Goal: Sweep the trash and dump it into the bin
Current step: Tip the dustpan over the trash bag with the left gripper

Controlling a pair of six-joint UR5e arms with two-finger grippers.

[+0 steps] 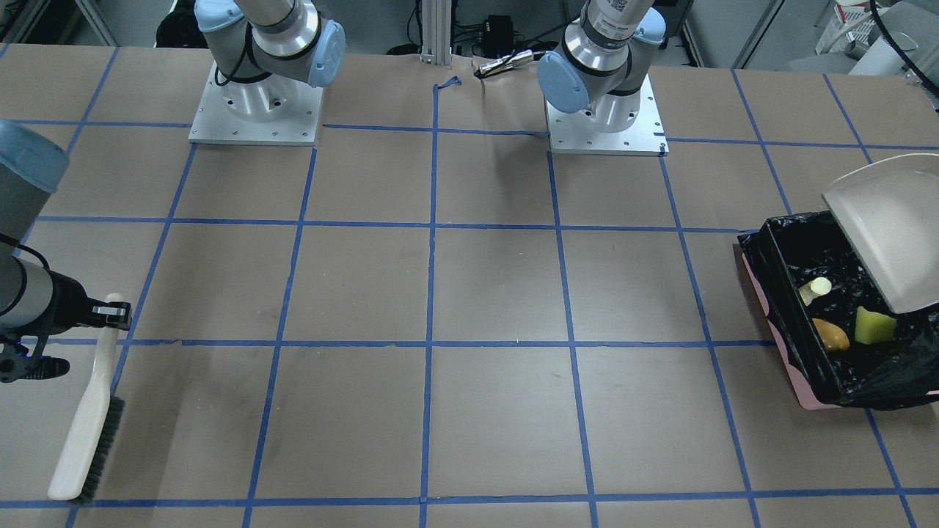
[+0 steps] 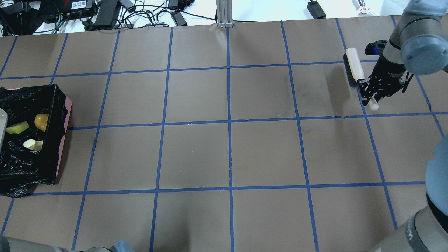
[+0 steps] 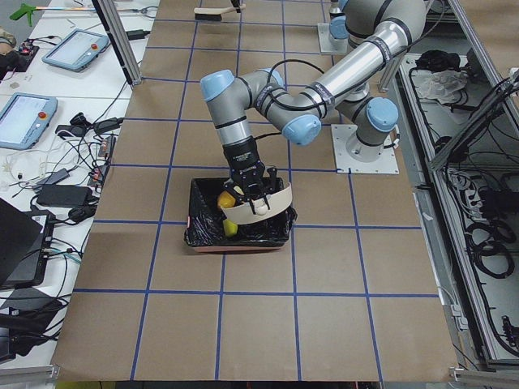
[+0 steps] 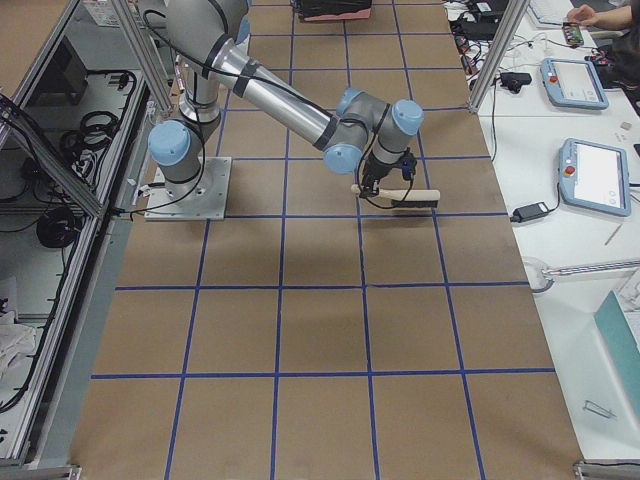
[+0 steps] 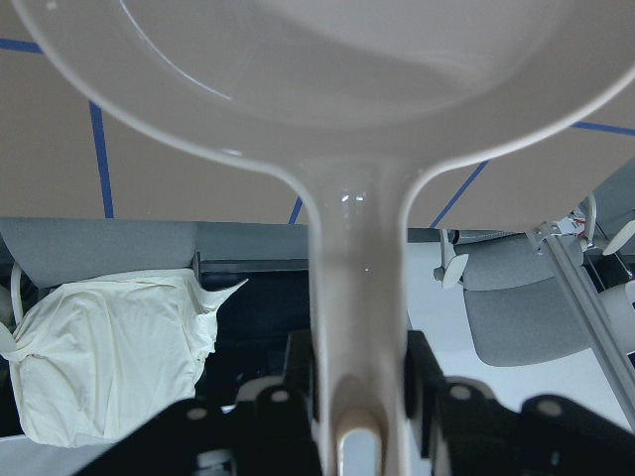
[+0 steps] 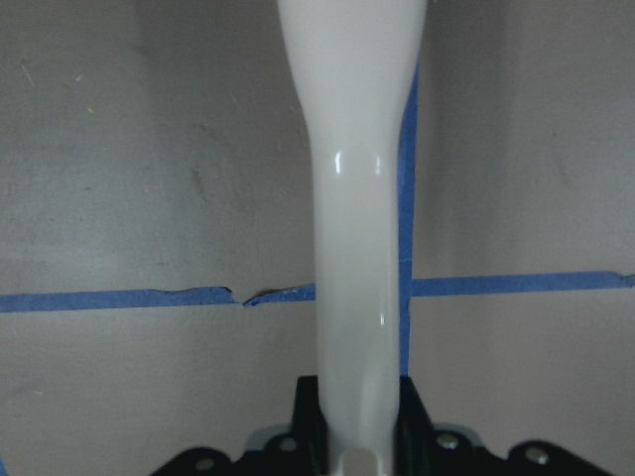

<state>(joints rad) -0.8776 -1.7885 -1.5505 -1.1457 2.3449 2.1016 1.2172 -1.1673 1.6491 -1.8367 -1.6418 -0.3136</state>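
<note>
Above the bin at the left end of the table, the tilted dustpan hides part of the opening, its handle clamped by the left gripper. Inside lie the crescent slice, wedge and lump. Far right, the right gripper pinches the brush by its handle.

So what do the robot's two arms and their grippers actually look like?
The left arm and right arm are silver-grey metal tubes linked by rounded joints with pale blue caps. Each is bolted to a square silver base plate. A thin black cable loops along each arm. The left gripper and right gripper are black, with two short fingers and visible screw heads.
</note>
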